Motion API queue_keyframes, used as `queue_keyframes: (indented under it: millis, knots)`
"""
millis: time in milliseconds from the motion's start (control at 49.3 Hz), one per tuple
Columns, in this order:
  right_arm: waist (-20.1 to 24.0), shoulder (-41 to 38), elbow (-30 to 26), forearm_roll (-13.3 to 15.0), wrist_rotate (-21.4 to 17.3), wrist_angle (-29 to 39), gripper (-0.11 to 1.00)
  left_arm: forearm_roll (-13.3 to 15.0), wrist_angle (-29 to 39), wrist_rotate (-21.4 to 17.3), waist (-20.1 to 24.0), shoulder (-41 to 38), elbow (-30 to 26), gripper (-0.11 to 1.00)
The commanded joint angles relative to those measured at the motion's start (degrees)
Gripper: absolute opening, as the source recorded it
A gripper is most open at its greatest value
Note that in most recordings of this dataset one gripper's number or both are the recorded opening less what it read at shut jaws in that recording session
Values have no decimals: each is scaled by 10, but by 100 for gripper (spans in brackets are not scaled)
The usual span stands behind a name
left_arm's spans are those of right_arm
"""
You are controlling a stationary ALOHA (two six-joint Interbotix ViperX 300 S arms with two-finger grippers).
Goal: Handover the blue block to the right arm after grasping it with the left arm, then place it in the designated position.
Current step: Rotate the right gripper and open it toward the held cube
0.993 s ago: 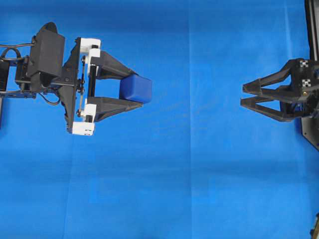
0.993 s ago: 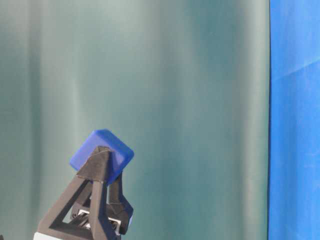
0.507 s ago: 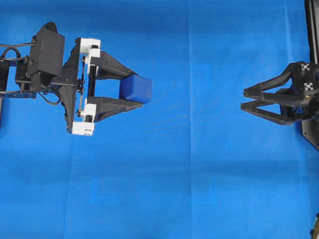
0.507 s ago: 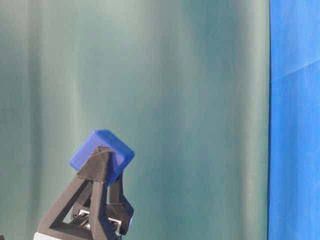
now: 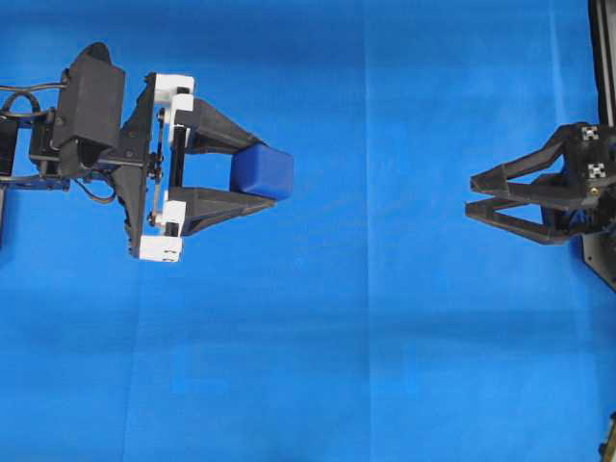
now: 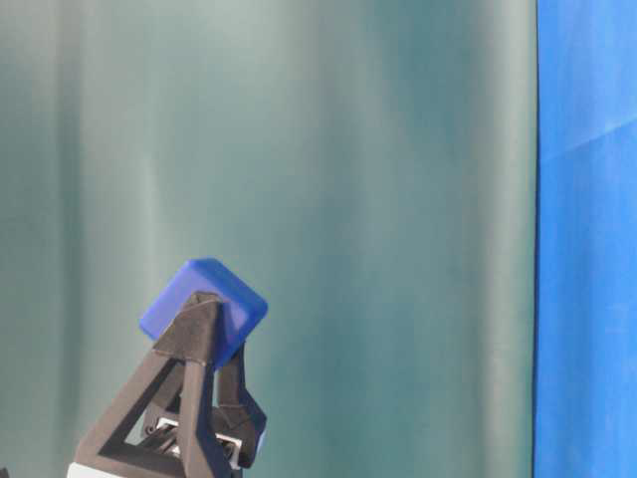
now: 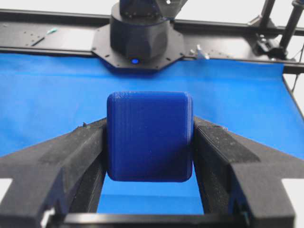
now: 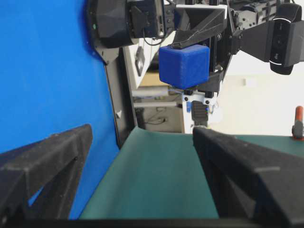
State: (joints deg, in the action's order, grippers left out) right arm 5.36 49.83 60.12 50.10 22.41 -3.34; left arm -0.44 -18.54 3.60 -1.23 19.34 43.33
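Note:
The blue block [image 5: 262, 171] is a small dark-blue cube held between the fingertips of my left gripper [image 5: 262, 175], the one with white brackets, lifted above the blue cloth at the left. The block fills the left wrist view [image 7: 149, 137] between both fingers, and shows in the table-level view [image 6: 204, 310] and the right wrist view [image 8: 184, 66]. My right gripper [image 5: 470, 195] is far right, rolled on its side, open and empty, pointing at the block across a wide gap. Its two fingers [image 8: 247, 166] frame the right wrist view.
A blue cloth [image 5: 366, 337] covers the table. A green curtain [image 6: 378, 199] hangs behind. A black frame rail [image 5: 603, 58] runs along the far right edge, and the right arm's base [image 7: 138, 35] stands at the cloth's far side.
The right gripper has shifted very slightly and its fingers are as far apart as before. The left gripper and the block have not moved.

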Motion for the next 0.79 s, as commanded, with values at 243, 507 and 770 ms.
queue_keyframes:
  millis: [243, 507, 770]
  knots:
    - [2, -2, -17, -1, -2, -4, 93, 0, -5, 0, -1, 11, -6, 46]
    - [2, -5, -18, -1, -2, -3, 93, 0, -4, 0, -1, 11, -6, 46]
    - [2, -53, -51, -4, -3, -1, 93, 0, -4, 0, -1, 11, -6, 46]
